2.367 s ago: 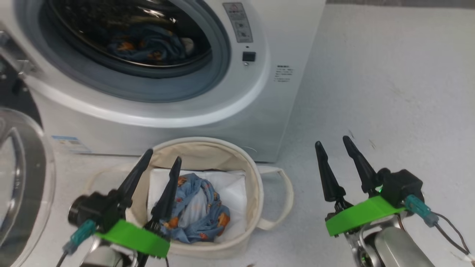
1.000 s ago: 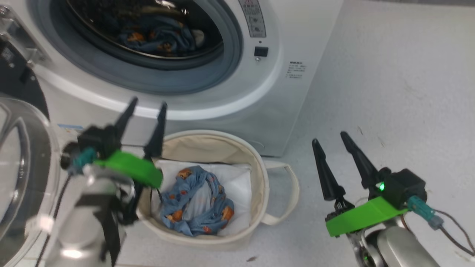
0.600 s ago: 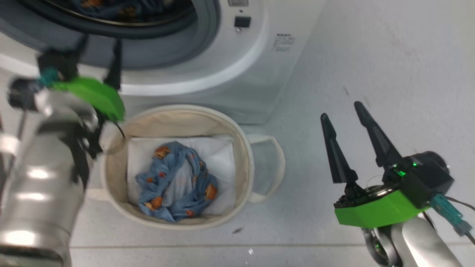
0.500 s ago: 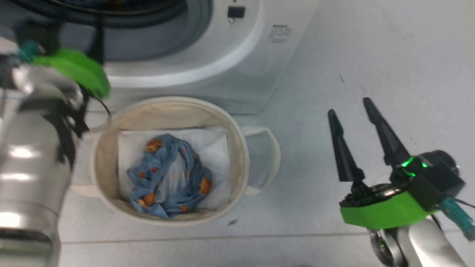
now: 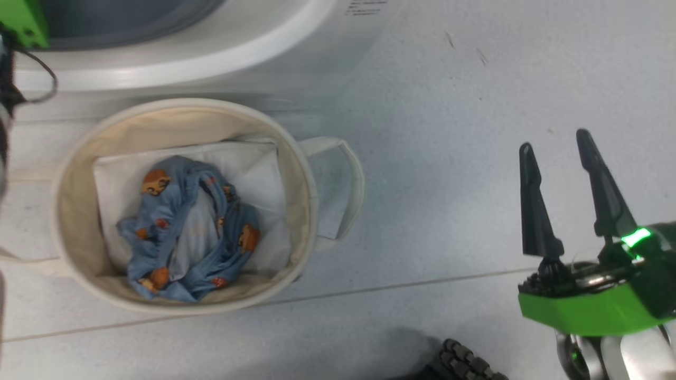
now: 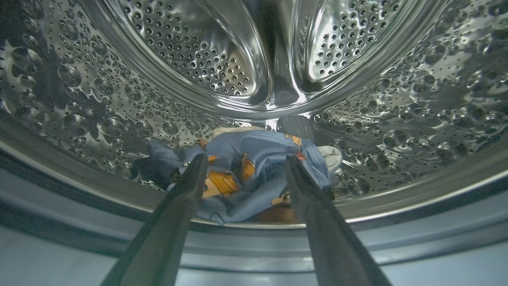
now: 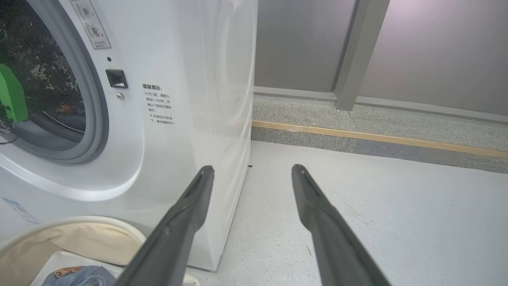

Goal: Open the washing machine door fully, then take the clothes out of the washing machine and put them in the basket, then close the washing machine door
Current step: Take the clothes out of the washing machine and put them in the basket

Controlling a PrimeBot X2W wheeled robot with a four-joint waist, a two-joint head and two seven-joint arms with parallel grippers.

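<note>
My left gripper (image 6: 246,158) is open at the mouth of the washing machine's (image 5: 211,58) steel drum (image 6: 119,119). Its fingertips stand just short of a light-blue bear-print garment (image 6: 258,178) lying at the drum's bottom, and nothing is between them. Its green mount (image 5: 21,21) shows at the drum opening. The cream basket (image 5: 311,190) stands on the floor in front of the machine, with another bear-print garment (image 5: 190,227) in it on a white sheet. My right gripper (image 5: 555,138) hovers open and empty over the floor, right of the basket. The washing machine door is out of view.
The grey rubber seal (image 6: 254,242) rings the drum opening below my left fingers. A wall with a yellow floor strip (image 7: 377,137) runs behind the machine's right side. One of my wheels (image 5: 465,364) shows at the bottom edge, near the basket.
The head camera has tilted down, so the drum has left that view. My left arm has moved from over the basket to the drum opening. Both grippers stay open.
</note>
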